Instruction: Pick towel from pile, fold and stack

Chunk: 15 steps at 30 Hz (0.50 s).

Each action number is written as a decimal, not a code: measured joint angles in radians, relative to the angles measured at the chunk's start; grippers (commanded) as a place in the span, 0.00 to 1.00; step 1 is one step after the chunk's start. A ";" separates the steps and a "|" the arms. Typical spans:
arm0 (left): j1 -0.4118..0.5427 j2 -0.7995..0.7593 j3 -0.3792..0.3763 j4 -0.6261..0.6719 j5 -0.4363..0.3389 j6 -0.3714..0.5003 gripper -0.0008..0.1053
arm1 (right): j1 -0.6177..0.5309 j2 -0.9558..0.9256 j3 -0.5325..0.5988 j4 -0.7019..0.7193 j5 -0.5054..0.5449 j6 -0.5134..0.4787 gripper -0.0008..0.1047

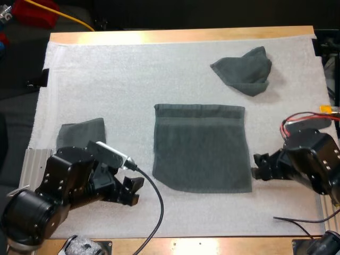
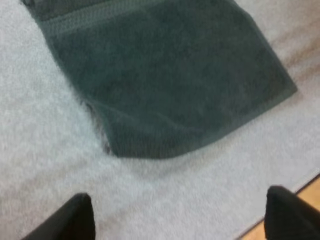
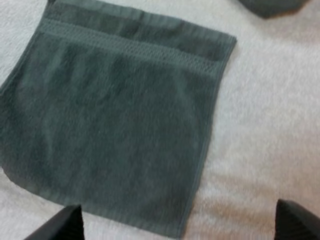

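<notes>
A dark grey-green towel (image 1: 201,146) (image 2: 160,75) (image 3: 110,130) lies spread flat in the middle of the mat. A crumpled towel (image 1: 244,70) (image 3: 272,5) sits at the far right. A small folded towel (image 1: 81,133) rests at the left, just beyond my left arm. My left gripper (image 1: 133,190) (image 2: 177,215) hovers open off the flat towel's near left corner. My right gripper (image 1: 259,166) (image 3: 177,222) is open beside the flat towel's near right corner. Neither holds anything.
The white mat (image 1: 133,74) covers most of the wooden table (image 1: 180,35). A metal rail (image 1: 33,164) runs along the mat's left edge by my left arm. The table's near edge (image 1: 212,245) is close behind both grippers.
</notes>
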 measured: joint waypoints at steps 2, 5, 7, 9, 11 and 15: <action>0.000 -0.015 0.000 0.003 0.015 0.000 0.64 | 0.011 -0.015 0.000 0.016 0.025 0.019 0.70; 0.000 -0.037 0.000 0.003 0.040 0.000 0.64 | 0.011 -0.034 0.000 0.041 0.059 0.028 0.70; 0.000 -0.046 0.000 0.005 0.058 0.000 0.64 | 0.011 -0.040 0.000 0.054 0.067 0.028 0.70; 0.000 -0.047 0.000 0.005 0.086 0.000 0.64 | 0.011 -0.042 0.000 0.062 0.077 0.028 0.70; 0.000 -0.047 0.000 0.005 0.105 0.000 0.64 | 0.011 -0.042 0.003 0.064 0.080 0.028 0.70; 0.000 -0.047 0.000 0.005 0.127 0.000 0.64 | 0.011 -0.045 0.064 0.051 0.083 0.028 0.70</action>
